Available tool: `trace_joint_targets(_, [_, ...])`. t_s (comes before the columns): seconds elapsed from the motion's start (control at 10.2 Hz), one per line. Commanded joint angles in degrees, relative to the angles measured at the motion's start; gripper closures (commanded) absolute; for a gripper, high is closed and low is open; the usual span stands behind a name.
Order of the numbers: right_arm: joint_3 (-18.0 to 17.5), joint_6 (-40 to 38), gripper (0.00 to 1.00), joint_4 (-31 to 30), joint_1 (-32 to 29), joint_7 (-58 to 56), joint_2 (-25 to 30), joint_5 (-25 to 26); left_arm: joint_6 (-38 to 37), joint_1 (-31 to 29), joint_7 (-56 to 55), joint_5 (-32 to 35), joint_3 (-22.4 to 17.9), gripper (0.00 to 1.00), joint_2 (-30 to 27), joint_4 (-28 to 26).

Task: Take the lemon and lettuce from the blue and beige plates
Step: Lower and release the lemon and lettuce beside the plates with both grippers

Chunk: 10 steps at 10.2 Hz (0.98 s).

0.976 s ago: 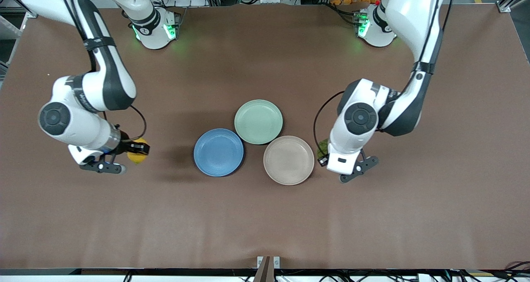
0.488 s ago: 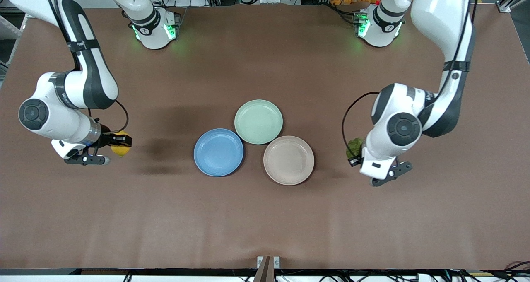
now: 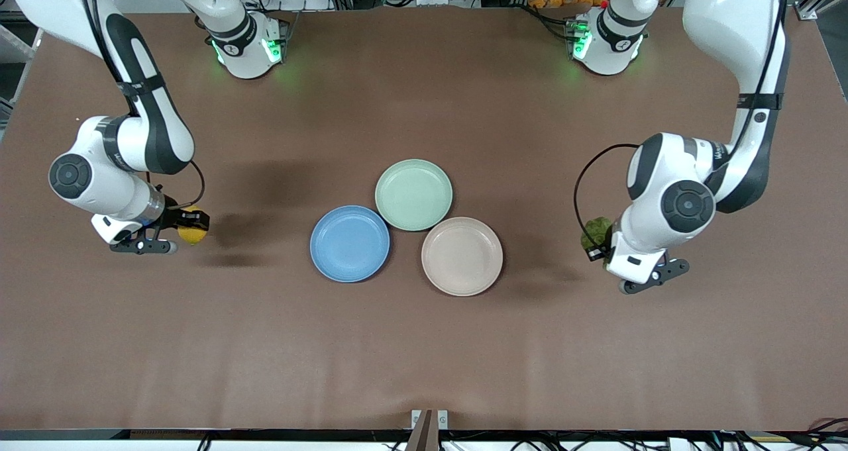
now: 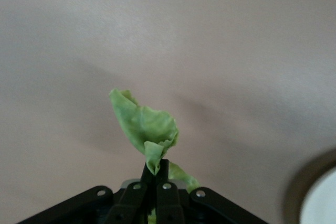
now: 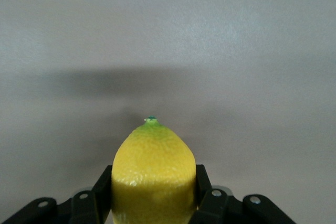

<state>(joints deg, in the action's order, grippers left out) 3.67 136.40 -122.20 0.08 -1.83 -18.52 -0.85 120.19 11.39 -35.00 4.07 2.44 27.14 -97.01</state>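
My right gripper (image 3: 189,224) is shut on the yellow lemon (image 3: 192,234) and holds it over bare table toward the right arm's end; in the right wrist view the lemon (image 5: 153,174) fills the space between the fingers. My left gripper (image 3: 596,242) is shut on the green lettuce leaf (image 3: 595,230) over bare table toward the left arm's end; the leaf (image 4: 144,127) sticks up from the closed jaws in the left wrist view. The blue plate (image 3: 350,244) and the beige plate (image 3: 462,256) lie empty at the table's middle.
A pale mint-green plate (image 3: 413,194) lies empty, farther from the camera than the other two and touching both. The brown table (image 3: 424,358) spreads wide around all three plates. A plate's rim (image 4: 320,198) shows in the left wrist view.
Both arms have carried their loads outward from the plates: the left gripper with the lettuce toward the left arm's end, the right gripper with the lemon toward the right arm's end.
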Motion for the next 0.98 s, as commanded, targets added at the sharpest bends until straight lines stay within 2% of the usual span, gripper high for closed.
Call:
trace_joint_targets(0.0, [-0.24,3.69,0.89,-0.32,-0.61,-0.63,-3.09,0.67,2.41,-3.02,4.48,0.67,0.72,1.00,-1.39,-2.57])
trace_joint_targets(0.29, [-0.33,7.46,0.87,-0.14,-1.74,-0.54,-6.17,0.41,5.75,-5.76,10.29,0.67,0.72,1.00,0.98,-2.40])
trace_joint_targets(0.39, [-0.33,7.74,0.84,-0.05,-1.75,-0.54,-6.53,-0.02,7.07,-6.28,10.48,0.67,0.72,1.00,1.86,-2.31])
trace_joint_targets(0.49, [-0.33,7.75,0.77,0.04,-1.75,-0.37,-6.62,-0.20,7.86,-6.29,10.83,0.67,0.72,1.00,2.47,-2.31])
trace_joint_targets(0.59, [-0.33,7.75,0.37,0.04,-1.75,-0.28,-6.53,-0.21,8.57,-6.11,10.83,0.67,0.63,0.91,2.92,-2.31])
trace_joint_targets(0.68, [-0.33,6.96,0.00,0.38,-1.75,-0.19,-6.10,-0.21,8.75,-5.68,10.83,0.67,0.63,0.04,3.01,-2.31])
trace_joint_targets(0.78, [-0.33,6.87,0.00,0.56,-1.75,-0.36,-5.31,-0.21,8.84,-5.67,10.83,0.67,0.63,0.00,2.92,-2.40])
trace_joint_targets(0.88, [-0.33,6.69,0.00,1.26,-1.92,-0.45,-4.34,-0.21,8.84,-5.67,10.74,0.58,0.72,0.00,2.22,-3.09])
